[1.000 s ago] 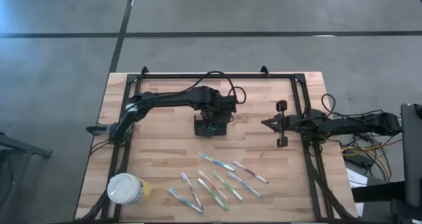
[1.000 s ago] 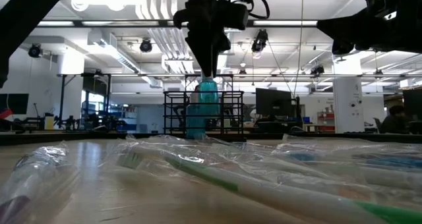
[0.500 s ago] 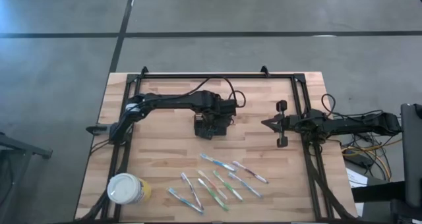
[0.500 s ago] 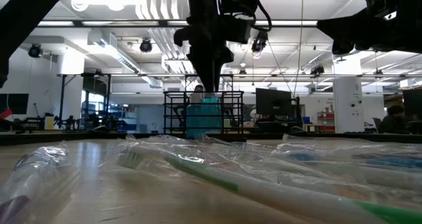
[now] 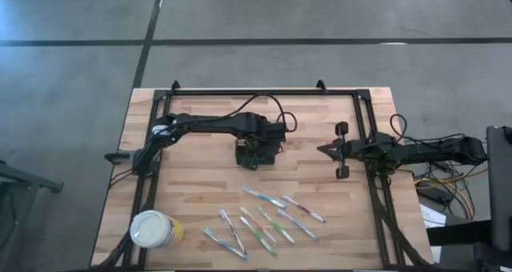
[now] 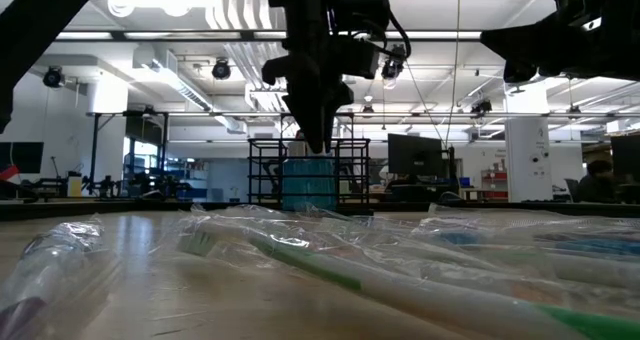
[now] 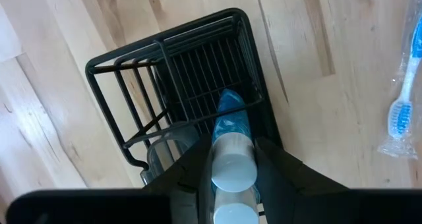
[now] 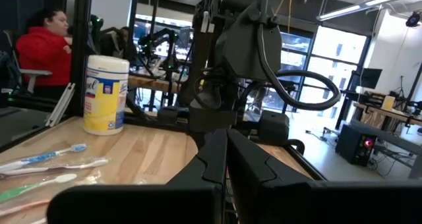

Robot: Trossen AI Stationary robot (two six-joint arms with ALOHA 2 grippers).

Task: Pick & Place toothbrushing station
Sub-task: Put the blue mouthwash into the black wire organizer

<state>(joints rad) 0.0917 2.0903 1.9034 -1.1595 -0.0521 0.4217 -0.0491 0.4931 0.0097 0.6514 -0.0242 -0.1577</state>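
Your left gripper grips a blue tube inside the black caddy, frame centre in the high view. Next, probably release and lift clear.

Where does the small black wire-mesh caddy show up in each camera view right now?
High view: small black rectangular wire-mesh caddy mid-table, under the left gripper.
Low view: centre, far across the table.
Left wrist view: upper middle, on bare wood.
Right wrist view: cannot tell; the left arm blocks it.
Shared landmark: the blue tube with a white cap held in the left gripper.
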